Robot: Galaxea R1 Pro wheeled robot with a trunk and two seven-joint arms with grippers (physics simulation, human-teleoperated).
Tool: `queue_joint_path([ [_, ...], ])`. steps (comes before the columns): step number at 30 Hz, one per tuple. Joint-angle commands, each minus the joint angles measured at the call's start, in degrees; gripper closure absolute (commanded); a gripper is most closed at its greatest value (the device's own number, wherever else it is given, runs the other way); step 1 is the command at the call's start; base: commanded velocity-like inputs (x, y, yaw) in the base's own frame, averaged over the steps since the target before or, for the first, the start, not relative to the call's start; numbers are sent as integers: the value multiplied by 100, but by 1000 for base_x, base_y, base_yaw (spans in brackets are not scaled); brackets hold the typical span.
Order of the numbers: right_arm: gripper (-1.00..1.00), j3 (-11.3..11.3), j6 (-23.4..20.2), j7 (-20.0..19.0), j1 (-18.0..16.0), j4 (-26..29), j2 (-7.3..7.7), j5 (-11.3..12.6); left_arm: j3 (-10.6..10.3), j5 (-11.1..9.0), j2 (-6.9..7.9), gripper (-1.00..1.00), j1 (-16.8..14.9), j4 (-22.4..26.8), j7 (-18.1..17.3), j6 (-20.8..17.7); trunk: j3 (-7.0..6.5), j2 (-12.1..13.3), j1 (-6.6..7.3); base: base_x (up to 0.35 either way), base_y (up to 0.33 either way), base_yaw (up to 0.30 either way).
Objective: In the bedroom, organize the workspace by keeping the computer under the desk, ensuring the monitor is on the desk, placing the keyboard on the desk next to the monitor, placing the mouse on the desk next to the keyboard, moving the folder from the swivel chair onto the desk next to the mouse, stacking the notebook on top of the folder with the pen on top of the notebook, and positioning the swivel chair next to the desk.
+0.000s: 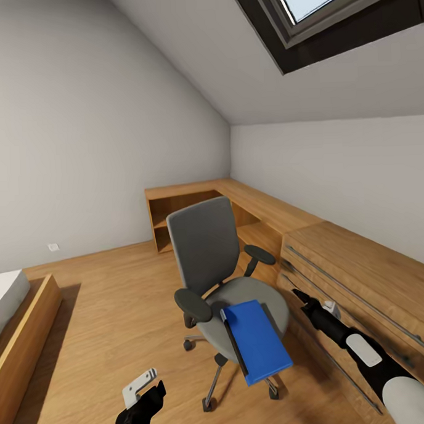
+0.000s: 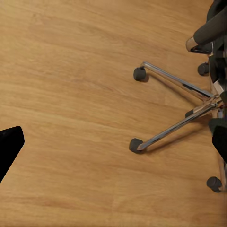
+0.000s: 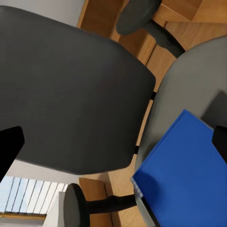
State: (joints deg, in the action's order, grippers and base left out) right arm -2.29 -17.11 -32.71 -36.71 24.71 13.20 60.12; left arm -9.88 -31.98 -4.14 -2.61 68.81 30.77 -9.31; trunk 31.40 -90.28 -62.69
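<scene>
The grey swivel chair (image 1: 208, 255) stands mid-floor on the light wood, its back toward the far corner. A bright blue folder (image 1: 259, 340) lies on its seat and overhangs the front edge. A dark strip runs along the folder's left side; I cannot tell what it is. My right gripper (image 1: 301, 294) hovers open just right of the seat, near the chair's right armrest. In the right wrist view the folder (image 3: 187, 177) lies ahead of the spread fingers, with the chair back (image 3: 71, 94) to the left of it. My left gripper (image 1: 152, 393) hangs open, low and left of the chair's chrome base (image 2: 179, 125).
A light wooden drawer unit (image 1: 356, 273) with bar handles runs close along the right. Low wooden shelving (image 1: 193, 203) lines the far corner. A bed (image 1: 9, 301) in a wooden frame sits at the left. A skylight (image 1: 326, 9) is set in the sloped ceiling.
</scene>
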Motion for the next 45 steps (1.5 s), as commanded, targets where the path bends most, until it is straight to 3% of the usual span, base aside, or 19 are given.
queue_joint_path([
  [1, -100, -23, -61, -10, -3, -3, 4, 41, -9, -27, 1, -100, -3, 9, 36, -19, -12, 38, 23, 0, 0, 0],
  [14, -100, -26, -89, -8, -3, -18, 27, 52, -14, -21, -6, -100, -3, 9, 30, -13, -246, 560, 309, 0, 0, 0],
  [19, -100, -26, -90, -8, -3, -18, 32, 53, -92, -21, -2, -100, -3, 10, 30, -11, -246, 560, 309, 0, 0, 0],
  [20, -100, -26, -90, -8, -3, -18, 33, 48, -392, -19, 7, -100, -3, 47, 104, -16, -228, 520, 287, 0, 0, 0],
  [26, -100, -24, -58, -8, -3, -18, 29, 44, -417, -26, 9, -100, -3, 53, 306, -19, -120, 279, 155, 0, 0, 0],
  [45, -100, -17, -39, -9, -3, -21, 5, 37, -401, -44, 17, -100, -3, 54, 318, -19, 221, -483, -263, -96, 11, 0],
])
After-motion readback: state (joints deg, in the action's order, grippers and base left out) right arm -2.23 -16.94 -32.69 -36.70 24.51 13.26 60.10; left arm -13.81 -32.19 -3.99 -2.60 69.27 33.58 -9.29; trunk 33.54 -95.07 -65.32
